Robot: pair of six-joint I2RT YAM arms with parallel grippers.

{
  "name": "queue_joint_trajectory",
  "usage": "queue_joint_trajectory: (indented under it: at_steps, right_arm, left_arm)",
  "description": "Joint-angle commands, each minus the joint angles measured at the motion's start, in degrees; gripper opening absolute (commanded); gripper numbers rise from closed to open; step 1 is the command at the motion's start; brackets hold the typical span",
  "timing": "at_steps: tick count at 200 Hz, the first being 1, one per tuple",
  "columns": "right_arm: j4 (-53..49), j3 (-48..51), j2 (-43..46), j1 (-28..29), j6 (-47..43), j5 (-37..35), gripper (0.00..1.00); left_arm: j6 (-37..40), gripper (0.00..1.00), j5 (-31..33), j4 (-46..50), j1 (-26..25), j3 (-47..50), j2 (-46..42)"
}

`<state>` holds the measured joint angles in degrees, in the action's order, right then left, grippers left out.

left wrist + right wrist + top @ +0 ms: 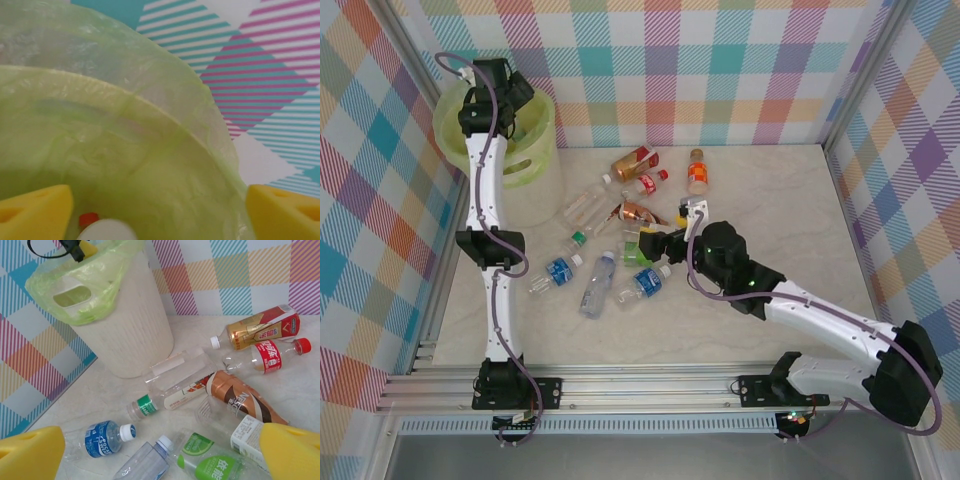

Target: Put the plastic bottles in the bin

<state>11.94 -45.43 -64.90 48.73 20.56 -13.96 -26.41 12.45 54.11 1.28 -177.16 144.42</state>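
Now, the left gripper hangs over the bin, which stands at 10 o'clock on the table; its fingers are wide apart and hold nothing, so this arm should lift straight up before it swings away, not to catch the liner. The bottles lie in a heap at the table's middle; the right gripper hovers above them, fully spread and empty, with the green-label bottle below it; it should go down across that bottle's body and close gently.
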Motion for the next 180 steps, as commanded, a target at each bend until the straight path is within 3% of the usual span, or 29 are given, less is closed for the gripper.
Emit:
queue_joint_trajectory:
  at_steps: [1, 32, 61, 97, 132, 160, 180]
  right_arm:
    - [0.63, -0.23, 0.16, -0.13, -0.29, -1.12, 1.0]
    - [0.69, -0.74, -1.06, -0.13, -0.69, -1.22, 1.0]
    - [1.76, -0.37, -2.21, -0.13, -0.91, -2.54, 1.0]
    - [2.78, -0.78, -5.92, -0.47, -1.75, -3.94, 1.0]
    - [-2.6, -5.45, -12.98, -1.76, 0.57, -2.1, 1.0]
    - [-6.07, -7.66, -16.75, -4.86, 0.66, 5.3, 1.0]
    - [-8.72, -8.62, -18.55, -8.81, -4.79, 15.15, 1.0]
  left_arm:
    - [-1.55, 1.0, -3.5, -1.49, 0.61, -5.12, -0.78]
    - [2.09, 1.0, -6.38, -4.31, 0.61, -4.63, -3.24]
    - [7.18, 1.0, -3.16, -1.26, 0.58, -2.38, -7.82]
    - [9.37, 1.0, -4.51, -4.37, 1.11, 12.57, -18.65]
    - [8.37, 1.0, -6.56, -7.9, 1.12, 23.6, -26.82]
    - [8.15, 1.0, -7.85, -10.39, 0.54, 32.33, -33.62]
    - [7.74, 1.0, -8.7, -17.41, 0.5, 46.37, -41.47]
